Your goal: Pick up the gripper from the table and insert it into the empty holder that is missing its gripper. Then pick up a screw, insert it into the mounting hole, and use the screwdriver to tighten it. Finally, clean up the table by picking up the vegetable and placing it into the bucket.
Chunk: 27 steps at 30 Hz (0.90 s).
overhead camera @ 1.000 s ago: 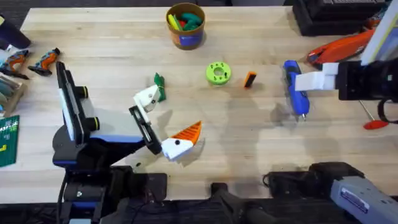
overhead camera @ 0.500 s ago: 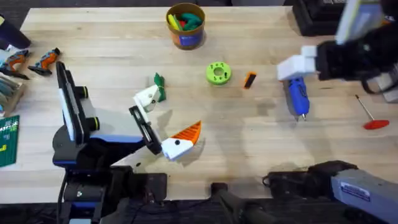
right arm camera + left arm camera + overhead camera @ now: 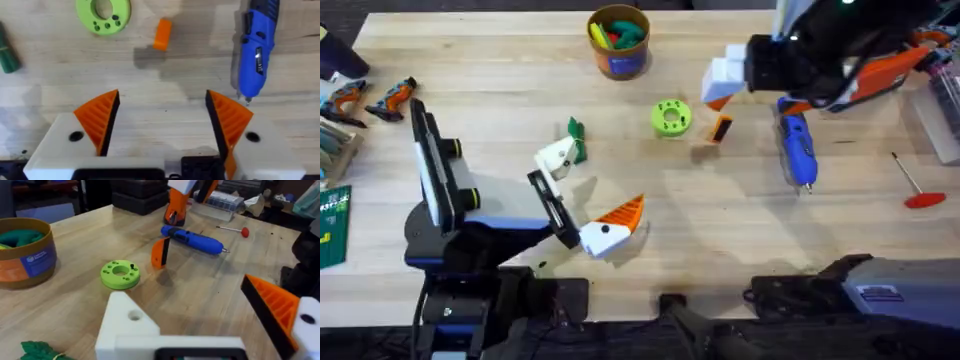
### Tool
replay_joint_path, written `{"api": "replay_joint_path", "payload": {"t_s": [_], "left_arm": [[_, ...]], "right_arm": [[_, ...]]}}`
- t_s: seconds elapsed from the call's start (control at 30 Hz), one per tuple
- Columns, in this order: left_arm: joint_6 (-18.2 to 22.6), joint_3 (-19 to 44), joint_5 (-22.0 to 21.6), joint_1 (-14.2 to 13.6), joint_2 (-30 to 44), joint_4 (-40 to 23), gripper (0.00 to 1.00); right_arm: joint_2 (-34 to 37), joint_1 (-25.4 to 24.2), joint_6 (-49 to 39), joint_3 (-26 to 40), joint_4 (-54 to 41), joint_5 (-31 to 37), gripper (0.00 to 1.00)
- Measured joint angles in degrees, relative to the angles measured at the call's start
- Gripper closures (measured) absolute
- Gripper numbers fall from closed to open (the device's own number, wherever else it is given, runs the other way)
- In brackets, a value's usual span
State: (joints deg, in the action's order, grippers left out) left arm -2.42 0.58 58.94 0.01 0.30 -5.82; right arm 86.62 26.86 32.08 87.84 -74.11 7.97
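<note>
I see the small orange gripper [image 3: 721,128] standing on edge at upper centre, black side showing. The blue screwdriver [image 3: 796,150] lies flat right of it. The green vegetable [image 3: 576,136] lies apart from the white holder [image 3: 557,157]. The bucket [image 3: 618,62] stands upright at top centre.

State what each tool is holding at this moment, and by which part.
Nothing is held. The right tool is open above the table near the gripper; the left tool, one pad missing, grips nothing.

Bright, even light from above — soft shadows lie on the pale worktop [image 3: 500,70]; the raised right arm [image 3: 840,50] looks dark and blurred.
</note>
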Motion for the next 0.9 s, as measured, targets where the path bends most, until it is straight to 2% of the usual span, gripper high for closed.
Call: {"api": "replay_joint_path", "payload": {"t_s": [0.17,0.53,0.9], "left_arm": [[0.0,0.0,0.0,0.0,0.0,0.0,0.016],[0.0,0.0,0.0,0.0,0.0,0.0,0.015],[0.0,0.0,0.0,0.0,0.0,0.0,0.015]], "right_arm": [[2.3,0.6,4.6,0.5,1.3,1.0,0.010],[4.0,-0.6,6.9,0.7,2.9,-0.8,0.010],[14.1,-5.5,7.0,0.7,3.4,-4.4,0.011]]}}
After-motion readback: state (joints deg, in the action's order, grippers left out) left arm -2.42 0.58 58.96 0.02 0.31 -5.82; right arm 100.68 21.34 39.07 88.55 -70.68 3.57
